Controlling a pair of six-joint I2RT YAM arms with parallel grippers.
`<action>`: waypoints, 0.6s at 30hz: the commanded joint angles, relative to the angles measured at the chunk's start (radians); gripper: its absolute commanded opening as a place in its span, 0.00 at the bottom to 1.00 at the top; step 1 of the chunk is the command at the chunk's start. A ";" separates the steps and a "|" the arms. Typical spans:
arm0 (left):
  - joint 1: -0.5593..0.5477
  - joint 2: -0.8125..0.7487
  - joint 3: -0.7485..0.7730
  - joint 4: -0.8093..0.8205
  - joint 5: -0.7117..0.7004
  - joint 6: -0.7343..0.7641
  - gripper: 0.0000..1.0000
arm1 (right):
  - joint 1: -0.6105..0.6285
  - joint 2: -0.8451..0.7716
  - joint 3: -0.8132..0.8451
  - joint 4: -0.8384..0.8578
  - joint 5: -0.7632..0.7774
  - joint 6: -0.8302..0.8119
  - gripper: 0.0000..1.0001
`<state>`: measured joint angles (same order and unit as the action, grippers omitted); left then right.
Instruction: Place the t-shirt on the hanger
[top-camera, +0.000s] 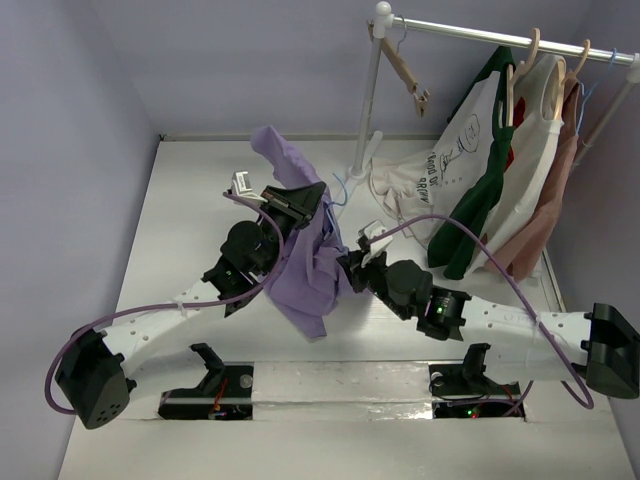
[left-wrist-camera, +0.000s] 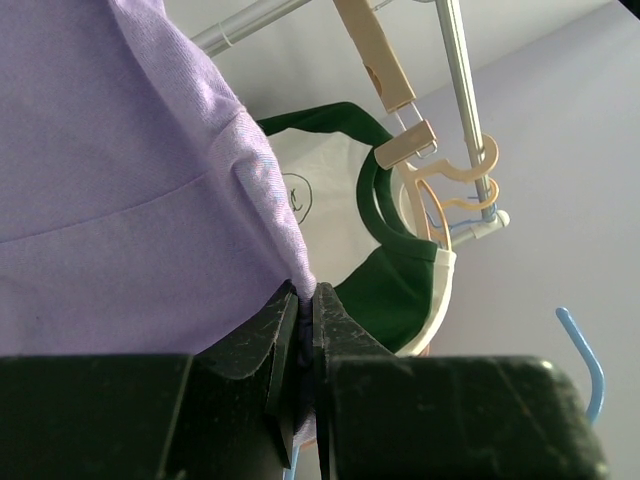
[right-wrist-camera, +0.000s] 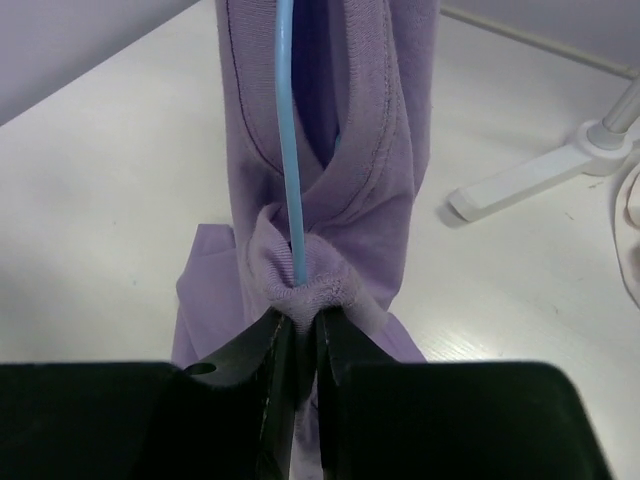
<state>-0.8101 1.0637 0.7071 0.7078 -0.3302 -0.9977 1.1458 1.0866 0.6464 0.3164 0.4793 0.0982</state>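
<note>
The lavender t-shirt hangs bunched above the table centre, held between both grippers. My left gripper is shut on its upper fabric; in the left wrist view the shirt fills the left side. The light-blue wire hanger is mostly hidden inside the shirt; its hook shows at the right. My right gripper is shut on the ribbed collar, seen in the right wrist view. The hanger's wire runs through the shirt down into that pinch.
A white clothes rack stands at the back right, its foot close by. On its rail hang tan wooden hangers, a white printed shirt, a dark green garment and a pink one. Purple walls surround the table.
</note>
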 joint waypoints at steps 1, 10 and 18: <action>-0.014 -0.011 0.015 0.044 0.014 -0.009 0.00 | -0.003 0.009 0.047 0.139 0.019 -0.022 0.13; -0.014 -0.007 0.078 -0.134 -0.035 0.109 0.42 | -0.003 -0.108 0.021 -0.040 -0.047 0.086 0.00; 0.054 -0.050 0.183 -0.309 -0.095 0.298 0.72 | -0.003 -0.332 0.042 -0.480 -0.108 0.210 0.00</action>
<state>-0.7918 1.0576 0.8288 0.4446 -0.3870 -0.7990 1.1458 0.8154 0.6464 -0.0063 0.4023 0.2466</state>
